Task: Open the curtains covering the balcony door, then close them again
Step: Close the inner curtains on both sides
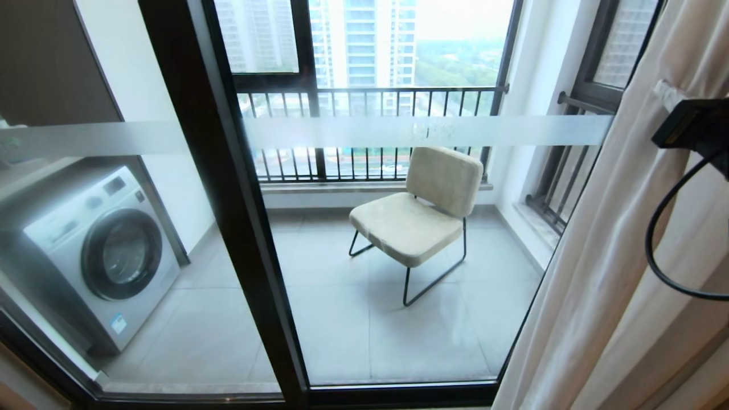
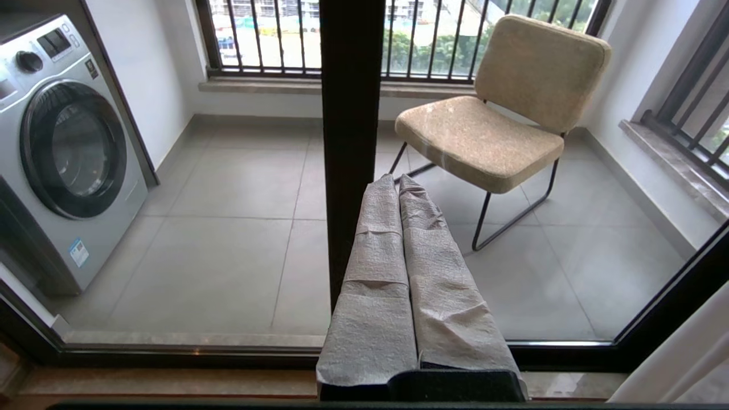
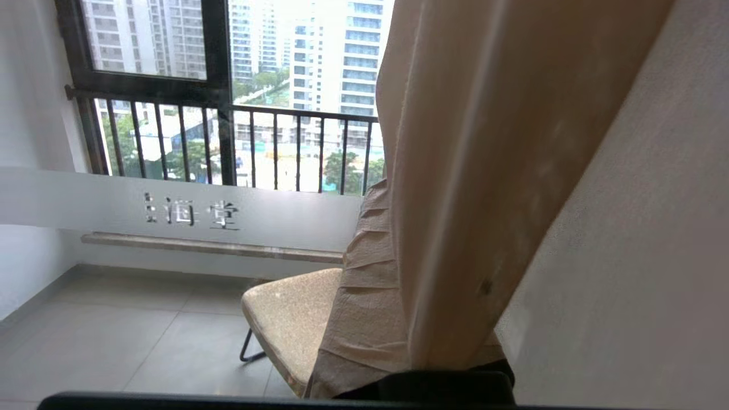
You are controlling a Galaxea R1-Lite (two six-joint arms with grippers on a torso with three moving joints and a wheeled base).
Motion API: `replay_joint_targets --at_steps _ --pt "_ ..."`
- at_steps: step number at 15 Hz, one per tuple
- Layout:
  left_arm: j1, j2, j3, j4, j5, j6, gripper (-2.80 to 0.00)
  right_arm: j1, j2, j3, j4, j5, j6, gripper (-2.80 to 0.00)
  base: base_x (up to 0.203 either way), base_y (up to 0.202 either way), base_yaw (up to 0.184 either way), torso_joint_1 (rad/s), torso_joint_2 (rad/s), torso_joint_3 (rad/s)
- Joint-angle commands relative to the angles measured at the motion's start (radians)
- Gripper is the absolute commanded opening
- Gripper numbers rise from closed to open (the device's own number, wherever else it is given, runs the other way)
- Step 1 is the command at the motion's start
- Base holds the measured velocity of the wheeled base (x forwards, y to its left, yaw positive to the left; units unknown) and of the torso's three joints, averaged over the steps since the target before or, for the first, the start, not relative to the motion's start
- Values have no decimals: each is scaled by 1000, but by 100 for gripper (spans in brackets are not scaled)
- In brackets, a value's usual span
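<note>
The right arm is reaching up at the right of the head view, its black wrist (image 1: 692,128) and a looped cable lying against the curtains (image 1: 615,256). In the right wrist view the right gripper (image 3: 393,228) is pointing toward the glass, its padded fingers (image 3: 364,285) pressed together, with a beige drape fold (image 3: 484,171) lying across them; whether fabric is pinched between them cannot be told. The left gripper (image 2: 398,185) is hanging low in front of the door's black centre post (image 2: 348,142), its wrapped fingers (image 2: 376,250) closed tight on nothing.

The curtains are bunched at the right edge, leaving the balcony door (image 1: 228,228) uncovered. Its glass is carrying a frosted band (image 1: 427,131); in the right wrist view characters are showing on that band (image 3: 191,212), two of them reading '海堂'.

Beyond the glass a washing machine (image 1: 105,250) is standing at the left, drum door shut, a small blue sticker (image 1: 118,323) near its base, unreadable. A beige chair (image 1: 416,216) is sitting near the railing (image 1: 370,91).
</note>
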Motion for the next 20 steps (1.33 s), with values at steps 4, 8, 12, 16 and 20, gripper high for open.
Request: replay_joint_targets --at_steps 4,8,12,16,20 --pt "0 0 0 0 0 -1 -280 38 25 -5 -5 -1 -1 -280 0 197 0 3 3 0" --pt "0 0 0 0 0 -1 -280 73 54 -39 -6 -9 -4 -280 0 190 -2 0 5 1" --pt "0 0 0 0 0 1 -280 113 88 -56 -28 -10 -4 -280 0 190 -1 2 2 1" --pt "0 0 2 -5 0 1 -280 156 106 -68 -42 -51 -4 -280 0 188 -1 0 1 4" --pt "0 0 6 -16 0 1 -280 210 128 -105 -42 -88 -3 -280 0 192 0 3 3 0"
